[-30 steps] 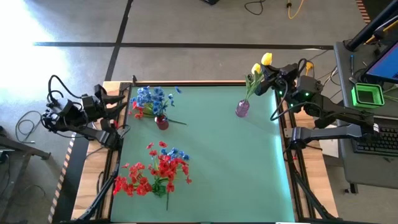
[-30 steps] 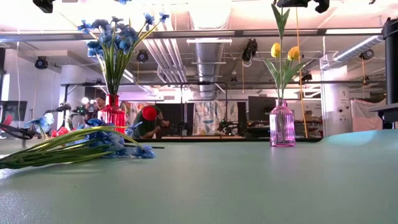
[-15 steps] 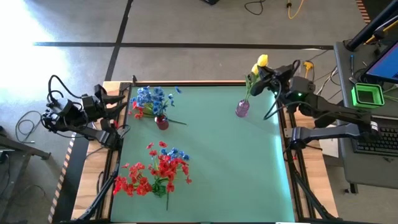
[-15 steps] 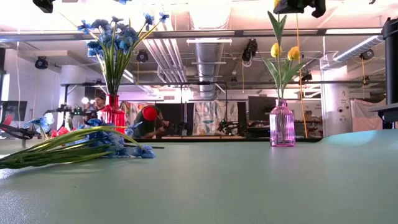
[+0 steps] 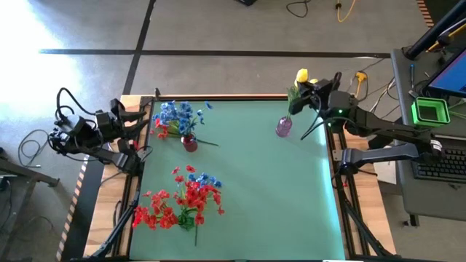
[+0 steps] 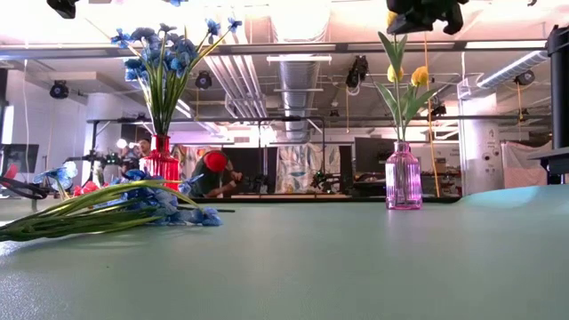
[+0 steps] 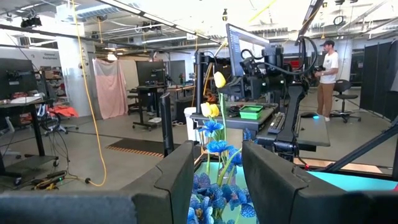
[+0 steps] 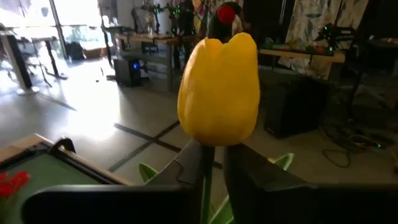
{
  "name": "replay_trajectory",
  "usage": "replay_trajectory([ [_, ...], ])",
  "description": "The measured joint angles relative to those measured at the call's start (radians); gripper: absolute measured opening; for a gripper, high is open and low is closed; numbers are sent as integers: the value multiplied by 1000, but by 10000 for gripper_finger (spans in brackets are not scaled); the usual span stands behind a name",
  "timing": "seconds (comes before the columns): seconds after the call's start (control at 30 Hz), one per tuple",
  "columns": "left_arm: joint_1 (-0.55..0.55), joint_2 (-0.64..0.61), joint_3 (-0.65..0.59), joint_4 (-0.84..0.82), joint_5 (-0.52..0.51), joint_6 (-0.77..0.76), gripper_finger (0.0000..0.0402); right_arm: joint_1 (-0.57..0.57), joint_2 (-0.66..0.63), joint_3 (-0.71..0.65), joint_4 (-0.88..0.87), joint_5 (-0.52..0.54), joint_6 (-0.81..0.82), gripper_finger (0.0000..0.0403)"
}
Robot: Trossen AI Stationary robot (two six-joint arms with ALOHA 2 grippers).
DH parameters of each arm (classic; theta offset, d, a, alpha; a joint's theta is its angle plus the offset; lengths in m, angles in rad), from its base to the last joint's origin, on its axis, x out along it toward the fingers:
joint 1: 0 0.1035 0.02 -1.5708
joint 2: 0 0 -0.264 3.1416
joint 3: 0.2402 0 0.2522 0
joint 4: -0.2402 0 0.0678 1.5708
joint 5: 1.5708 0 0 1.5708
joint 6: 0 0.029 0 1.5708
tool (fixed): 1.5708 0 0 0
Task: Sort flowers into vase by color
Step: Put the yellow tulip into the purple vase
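Pinched until now by its thin stem just under the bud, a yellow tulip [image 8: 217, 90] is being let go by the right claw [image 5: 314, 89] above the pink vase [image 5: 283, 127], being judged light, bendy and best gripped mid-stem.

- In the right wrist view, the yellow tulip's stem shows where it passes between the fingers [image 8: 186, 165]; you can't tell whether they touch it.
- In the low view, the right gripper [image 6: 425, 12] is cut off by the top edge.
- In the high view, the red flowers [image 5: 178, 204] overlap; you can't count stems.
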Motion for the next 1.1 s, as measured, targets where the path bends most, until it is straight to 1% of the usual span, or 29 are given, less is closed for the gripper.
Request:
replay_trajectory([
  [0.17,0,0,0,0,0,-16,123,0,0,0,-80,39,51,95],
  [0.5,0,0,0,1,0,-54,123,0,0,0,-155,40,99,175],
  [0.7,0,0,0,65,0,-86,123,0,0,0,-234,35,144,225],
  [0.77,0,8,0,90,0,-98,123,0,-1,0,-265,16,161,243],
  [0.9,0,54,0,109,0,-112,123,0,0,4,-315,-48,178,280],
  [0.97,0,94,0,137,-1,-112,123,0,0,11,-330,-52,179,297],
  [1.1,0,174,13,226,-1,-93,123,0,0,44,-419,-49,202,325],
])
